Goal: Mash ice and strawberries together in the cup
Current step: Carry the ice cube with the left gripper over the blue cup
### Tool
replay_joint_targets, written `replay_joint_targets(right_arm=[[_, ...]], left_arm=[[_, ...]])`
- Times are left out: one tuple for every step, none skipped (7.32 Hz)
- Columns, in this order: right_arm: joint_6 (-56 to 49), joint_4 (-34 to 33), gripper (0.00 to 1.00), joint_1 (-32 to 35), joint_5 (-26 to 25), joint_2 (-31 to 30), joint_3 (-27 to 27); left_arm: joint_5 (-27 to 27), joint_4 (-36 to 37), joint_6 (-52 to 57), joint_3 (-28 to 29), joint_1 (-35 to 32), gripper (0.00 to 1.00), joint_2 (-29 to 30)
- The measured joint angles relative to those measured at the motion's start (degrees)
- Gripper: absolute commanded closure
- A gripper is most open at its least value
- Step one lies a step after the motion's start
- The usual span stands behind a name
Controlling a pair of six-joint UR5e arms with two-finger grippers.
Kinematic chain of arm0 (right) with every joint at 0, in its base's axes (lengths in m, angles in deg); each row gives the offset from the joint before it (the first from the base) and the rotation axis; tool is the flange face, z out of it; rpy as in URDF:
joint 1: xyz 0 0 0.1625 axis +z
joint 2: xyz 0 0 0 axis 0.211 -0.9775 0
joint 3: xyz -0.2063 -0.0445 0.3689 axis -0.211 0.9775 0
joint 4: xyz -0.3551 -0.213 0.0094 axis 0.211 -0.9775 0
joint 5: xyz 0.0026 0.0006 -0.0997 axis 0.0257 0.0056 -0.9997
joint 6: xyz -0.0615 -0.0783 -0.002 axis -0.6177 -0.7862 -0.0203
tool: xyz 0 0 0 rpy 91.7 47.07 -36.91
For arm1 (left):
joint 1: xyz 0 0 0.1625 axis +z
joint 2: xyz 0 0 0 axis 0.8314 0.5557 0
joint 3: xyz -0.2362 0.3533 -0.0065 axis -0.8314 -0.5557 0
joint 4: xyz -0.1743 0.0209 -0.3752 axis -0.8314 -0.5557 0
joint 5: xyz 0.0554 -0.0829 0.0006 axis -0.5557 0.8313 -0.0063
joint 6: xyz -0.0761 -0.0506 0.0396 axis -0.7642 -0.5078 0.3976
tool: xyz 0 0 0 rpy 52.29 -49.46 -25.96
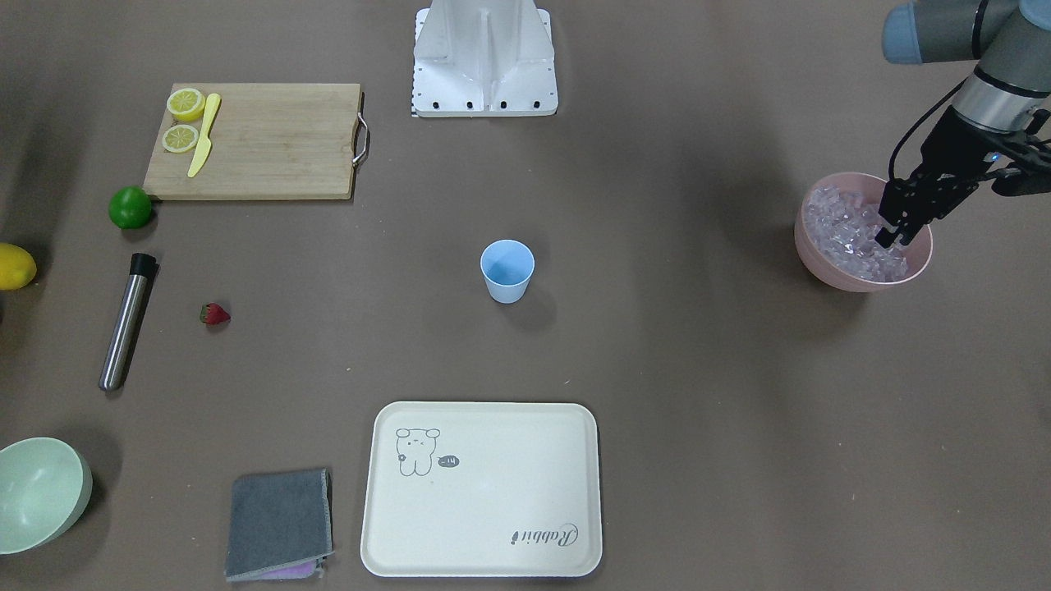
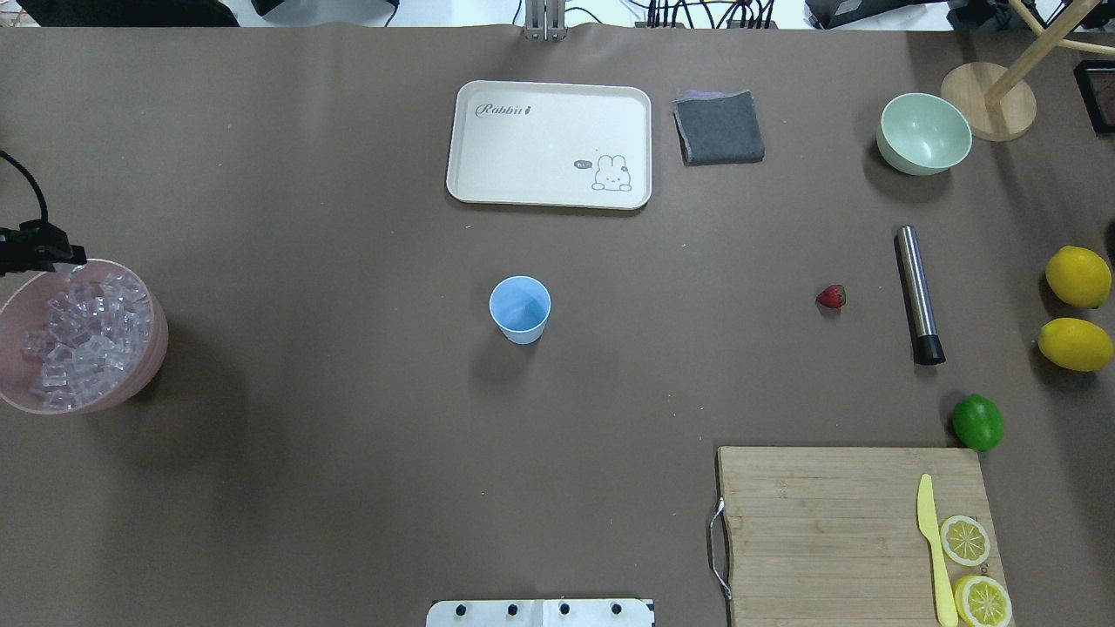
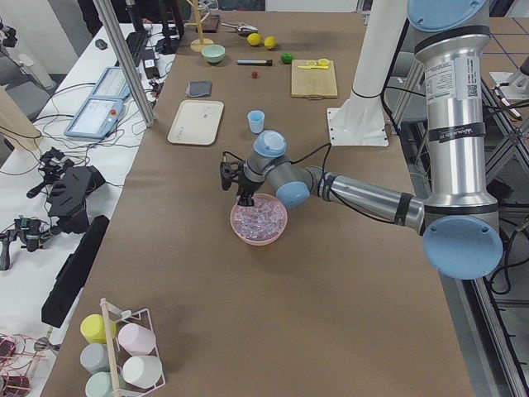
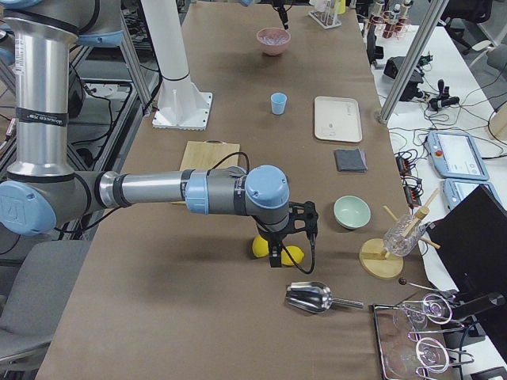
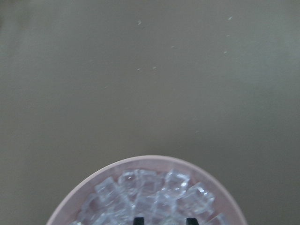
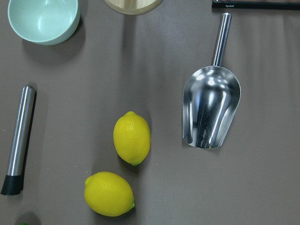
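Left gripper (image 1: 893,240) is above the pink bowl (image 1: 829,275), tips clear of the piled ice (image 1: 846,230). The bowl sits well off to my left of the cup (image 1: 507,271). The left wrist view shows my two finger ends a little apart at the bottom edge, with cubes lying between and ahead of them. So that gripper is only partly open; I can't tell whether any cube is actually pinched. All the loose ice I can see is piled in that bowl. The cup stands upright on the tabletop (image 1: 698,369), mouth up, straight out from my base. The strawberry (image 1: 214,313) lies on the tabletop well to my right of the cup, on its own. The steel rod (image 1: 126,322) lies just past it, further from the cup. The tray (image 1: 484,509) sits beyond the cup on the side away from my base. Right gripper (image 4: 275,261) hangs far out to my right of the cup, over the two lemons (image 6: 132,138). The metal scoop (image 6: 211,112) lies near them. Only the side view shows that gripper, so I can't tell whether it's apart or together.
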Motion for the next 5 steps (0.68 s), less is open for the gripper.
replay_joint_targets(right_arm=[[-0.01,-0.01,0.00,0.00,0.08,0.06,-0.02],[-0.12,-0.01,0.00,0.00,0.11,-0.05,0.13],[-0.31,-0.01,0.00,0.00,0.03,-0.21,0.35],[-0.36,-0.01,0.00,0.00,-0.06,-0.28,0.44],[-0.26,-0.01,0.00,0.00,-0.14,-0.34,0.55]], left_arm=[[0.05,1.01,-2.00,0.48,0.59,1.00,4.60],[0.07,3.63,-4.15,0.88,1.70,1.00,10.06],[-0.39,8.25,-6.16,1.16,3.60,1.00,16.36],[-2.37,13.63,-7.61,1.57,6.64,1.00,22.52],[-5.74,17.77,-8.91,2.87,10.36,1.00,28.11]])
